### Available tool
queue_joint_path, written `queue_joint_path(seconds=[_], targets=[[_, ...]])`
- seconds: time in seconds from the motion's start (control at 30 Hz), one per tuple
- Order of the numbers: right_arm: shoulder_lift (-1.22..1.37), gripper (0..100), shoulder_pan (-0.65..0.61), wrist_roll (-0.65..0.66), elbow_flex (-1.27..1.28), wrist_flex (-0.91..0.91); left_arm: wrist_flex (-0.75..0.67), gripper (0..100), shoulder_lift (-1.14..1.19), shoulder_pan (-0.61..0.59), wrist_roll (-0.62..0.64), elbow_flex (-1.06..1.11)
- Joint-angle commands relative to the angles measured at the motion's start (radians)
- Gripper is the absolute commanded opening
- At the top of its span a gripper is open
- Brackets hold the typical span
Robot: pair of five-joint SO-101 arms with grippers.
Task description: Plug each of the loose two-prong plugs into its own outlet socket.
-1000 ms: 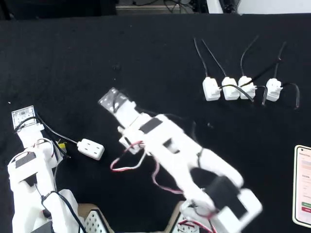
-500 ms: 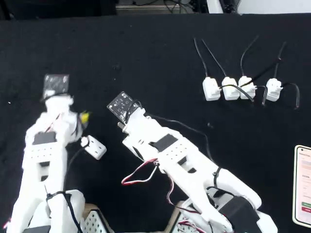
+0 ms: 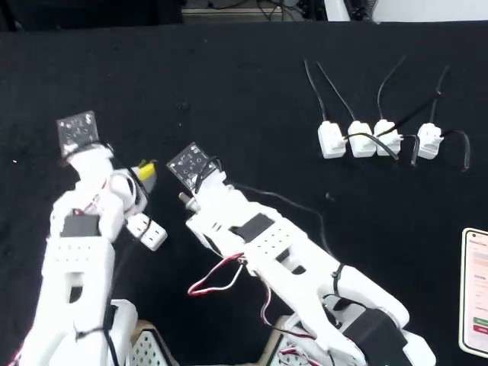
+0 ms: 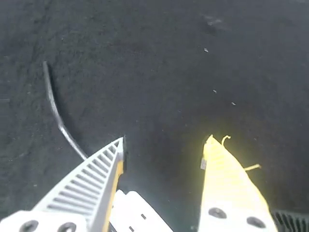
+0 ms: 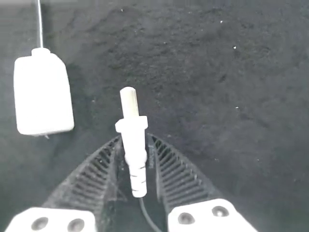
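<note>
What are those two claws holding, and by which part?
The right gripper pinches a white plug by its ribbed rear end, prong end sticking out ahead. The left gripper is open, holding nothing.

Looking down on the table (image 3: pixel 244 76): out at two o'clock from centre, a row of four corded blocks (image 3: pixel 361 139) sits side by side, cords trailing off toward twelve. Swing to eight o'clock and there's the outlet socket (image 3: pixel 146 231), lying well apart from that row. The left gripper (image 4: pixel 165 140) hangs over it, fingertips past it on the twelve o'clock side. At the socket's two o'clock, near but apart, comes the right gripper (image 5: pixel 133 139), the plug (image 5: pixel 131 121) between its fingers. A flat device (image 3: pixel 476 290) lies at the four o'clock edge.
</note>
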Motion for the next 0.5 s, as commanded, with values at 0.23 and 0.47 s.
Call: queue_joint_path(seconds=[0.23, 0.47], targets=[[-0.031, 1.1, -0.054, -0.098, -0.028, -0.074, -0.089, 26, -0.361, 0.133, -0.092, 0.217], [-0.039, 1.1, -0.066, -0.092, -0.024, -0.071, -0.100, 26, -0.399, 0.151, -0.112, 0.260]])
